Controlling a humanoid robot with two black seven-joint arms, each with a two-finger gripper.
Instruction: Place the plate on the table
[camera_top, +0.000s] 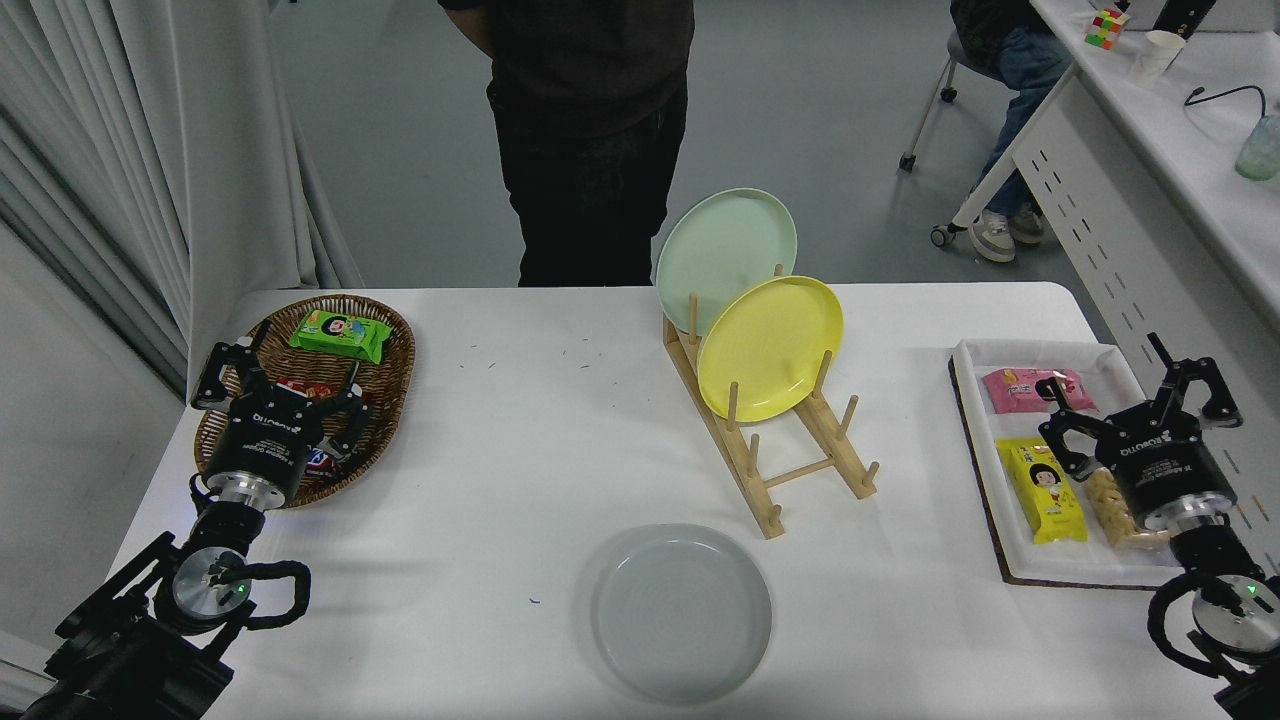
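The pale grey plate lies flat on the white table, near its front edge at the centre, with nothing touching it. My right gripper is open and empty over the white tray at the right, far from the plate. My left gripper is open and empty, parked at the lower left over the edge of the wicker basket.
A wooden dish rack holds a yellow plate and a mint-green plate. A wicker basket with snack packs stands at the left. A white tray with snacks stands at the right. A person stands at the far side.
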